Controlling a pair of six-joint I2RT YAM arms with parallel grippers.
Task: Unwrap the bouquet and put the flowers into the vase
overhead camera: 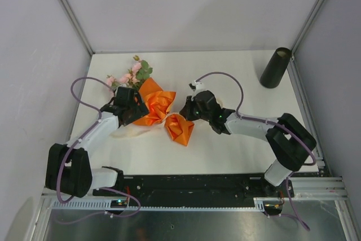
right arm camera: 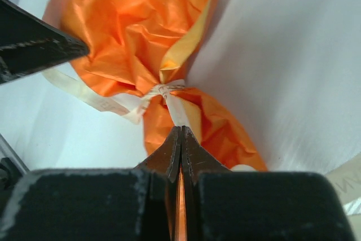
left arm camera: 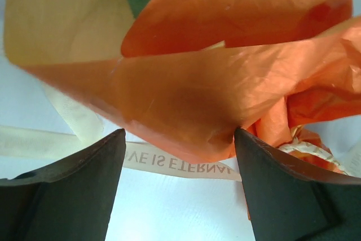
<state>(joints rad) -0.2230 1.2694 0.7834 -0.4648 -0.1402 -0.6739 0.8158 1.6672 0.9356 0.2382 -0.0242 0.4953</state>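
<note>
Only the right wrist view shows my right gripper (right arm camera: pixel 180 135) pinched on the ribbon (right arm camera: pixel 176 110) below its knot. My left gripper (left arm camera: pixel 179 139) gapes at the bouquet (overhead camera: pixel 148 97), left of middle on the table (overhead camera: pixel 225 156); the vase (overhead camera: pixel 275 67) stands in the far right corner.

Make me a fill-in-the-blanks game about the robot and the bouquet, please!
The bouquet is wrapped in ____ paper. The black vase stands in the far ____ corner of the table. The right gripper is shut on the cream ____. The left gripper has its jaws ____.
Missing words: orange, right, ribbon, open.
</note>
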